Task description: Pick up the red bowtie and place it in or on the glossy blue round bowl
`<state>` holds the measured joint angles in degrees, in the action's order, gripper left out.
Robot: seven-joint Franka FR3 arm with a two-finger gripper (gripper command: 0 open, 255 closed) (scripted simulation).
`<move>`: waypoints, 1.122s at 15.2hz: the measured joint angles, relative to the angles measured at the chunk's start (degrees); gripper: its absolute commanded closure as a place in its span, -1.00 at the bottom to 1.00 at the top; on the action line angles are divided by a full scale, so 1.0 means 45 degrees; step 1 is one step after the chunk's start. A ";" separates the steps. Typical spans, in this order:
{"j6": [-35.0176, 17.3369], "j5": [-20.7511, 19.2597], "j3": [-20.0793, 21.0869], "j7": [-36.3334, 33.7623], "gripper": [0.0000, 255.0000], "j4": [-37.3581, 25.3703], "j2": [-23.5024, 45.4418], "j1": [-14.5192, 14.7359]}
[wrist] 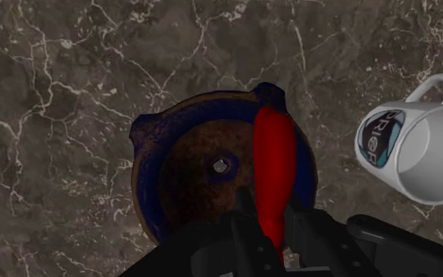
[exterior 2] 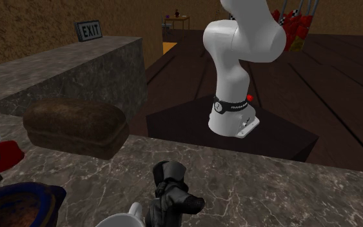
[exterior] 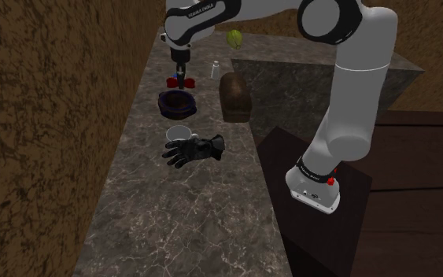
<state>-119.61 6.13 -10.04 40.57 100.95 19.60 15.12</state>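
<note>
Bowtie (wrist: 272, 169), red, sits clasped edge-on in the tool (wrist: 276, 234), whose fingers are closed narrowly on it, above the dark blue bowl (wrist: 150, 130) on the marble bench (wrist: 70, 71). It hangs over the bowl's side nearest the white mug (wrist: 420, 153), not over the middle (its far tip lines up with the rim). A release here could, I judge, let it catch the rim and slide out toward the mug. Lowering off-centre might also knock a finger against the rim and shove the bowl toward the mug and the black glove (exterior: 197, 148).
</note>
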 measured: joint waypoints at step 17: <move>-0.1155 0.0378 0.0174 0.0200 1.00 -0.0835 0.2016 -0.0164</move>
<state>-124.81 7.84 -9.25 41.47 97.19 28.67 14.38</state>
